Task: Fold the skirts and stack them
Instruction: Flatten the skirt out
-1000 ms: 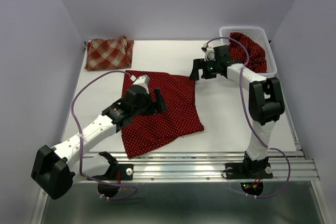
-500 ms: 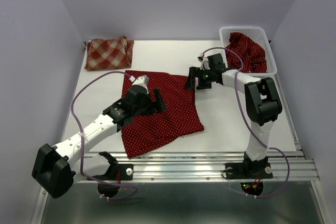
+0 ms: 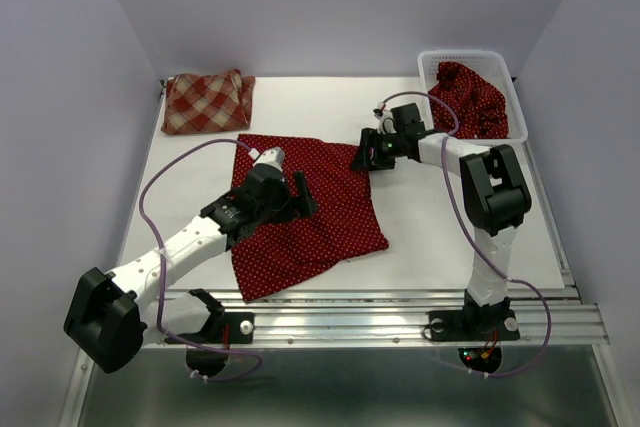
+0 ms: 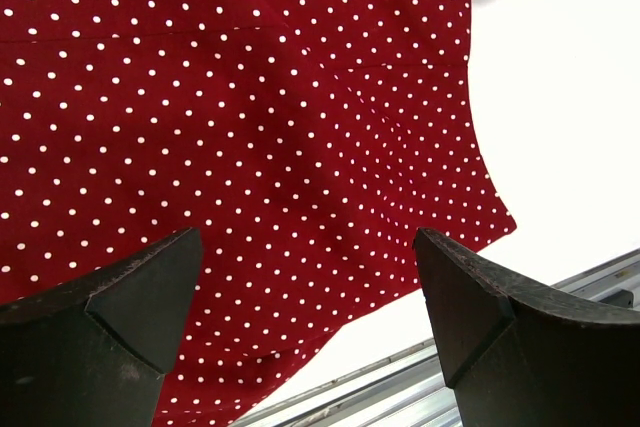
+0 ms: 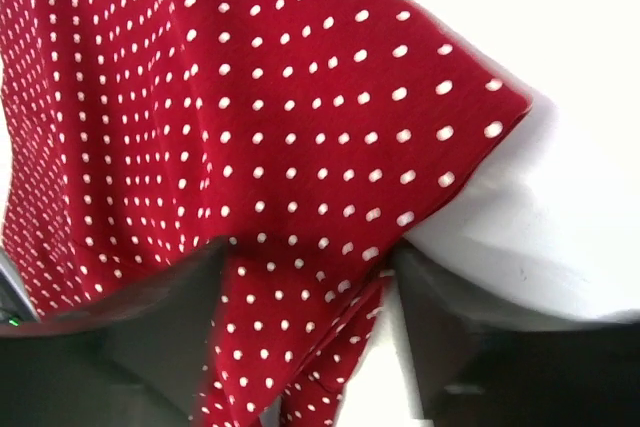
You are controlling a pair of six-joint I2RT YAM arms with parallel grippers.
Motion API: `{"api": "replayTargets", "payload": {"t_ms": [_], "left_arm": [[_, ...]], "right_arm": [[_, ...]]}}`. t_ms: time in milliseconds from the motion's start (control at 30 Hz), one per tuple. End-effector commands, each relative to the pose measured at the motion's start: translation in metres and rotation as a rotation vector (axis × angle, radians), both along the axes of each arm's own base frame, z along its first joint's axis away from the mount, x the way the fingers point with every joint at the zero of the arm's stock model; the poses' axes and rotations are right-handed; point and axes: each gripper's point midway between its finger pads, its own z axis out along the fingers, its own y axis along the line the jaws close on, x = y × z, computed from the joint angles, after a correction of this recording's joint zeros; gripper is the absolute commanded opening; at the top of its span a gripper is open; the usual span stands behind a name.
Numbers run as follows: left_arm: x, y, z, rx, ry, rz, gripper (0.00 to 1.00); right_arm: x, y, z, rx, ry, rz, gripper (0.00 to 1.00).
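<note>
Dotted skirt (image 3: 318, 215) lies spread flat mid-table (image 3: 430, 222). Left gripper (image 3: 303, 194) hangs over its middle, jaws wide apart, holding nothing. Right gripper (image 3: 360, 155) is down at the skirt's far right corner, fingers (image 5: 150, 337) part open on either side of the cloth, no pinch. Checked skirt (image 3: 207, 102) sits folded at the far left corner. Second dotted skirt (image 3: 470, 97) is bunched in the white basket (image 3: 465, 52).
</note>
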Motion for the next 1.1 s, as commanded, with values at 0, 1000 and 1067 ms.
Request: {"api": "replayTargets", "payload": {"t_ms": [0,1000,1067], "left_arm": [[0.003,-0.001,0.002,-0.011,-0.021,0.007,0.99],[0.016,0.006,-0.008,0.069,0.002,0.065,0.99],[0.016,0.007,-0.007,0.072,-0.002,0.068,0.99]], "right_arm": [[0.015,0.013,0.013,0.038,-0.053,0.006,0.59],[0.027,0.005,0.048,-0.124,-0.136,-0.091,0.08],[0.035,0.003,0.057,-0.128,-0.162,-0.121,0.05]]}}
